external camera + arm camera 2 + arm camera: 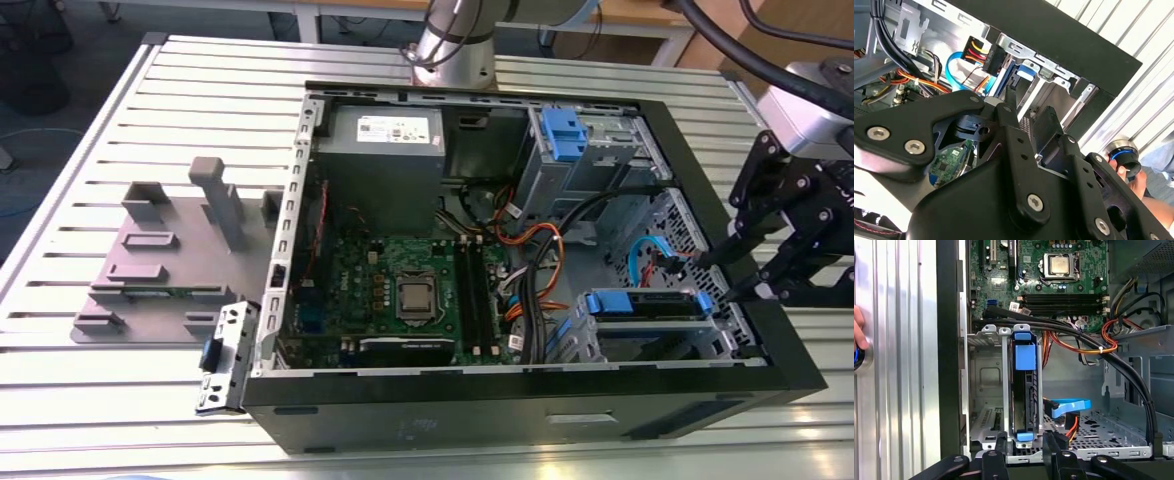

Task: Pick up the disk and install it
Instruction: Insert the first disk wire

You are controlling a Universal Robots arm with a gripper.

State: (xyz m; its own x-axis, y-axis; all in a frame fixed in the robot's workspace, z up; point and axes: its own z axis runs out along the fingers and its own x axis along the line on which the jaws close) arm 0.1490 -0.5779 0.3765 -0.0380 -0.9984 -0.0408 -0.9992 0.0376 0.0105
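The disk (1026, 395) stands on edge in the metal drive cage (986, 390) at a corner of the open computer case, framed by blue rails with a blue tab on its near end. In the exterior view the disk (649, 304) lies in the case's lower right bay. My gripper (1025, 441) sits just outside the cage opening, open, with one black finger on each side of the disk's end and a small gap to it. The exterior view puts the gripper (742, 280) over the case's right wall. The second wrist view has the gripper (1026, 107) close to the disk's blue rail (1024, 75).
Black, orange and blue cables (1089, 342) run over the cage beside the motherboard (400, 290). A second blue carrier (561, 135) sits in the upper bay. A grey fixture plate (147, 270) and a loose bracket (224, 360) lie at the exterior view's left. A person's hand (1134, 175) is beside the case.
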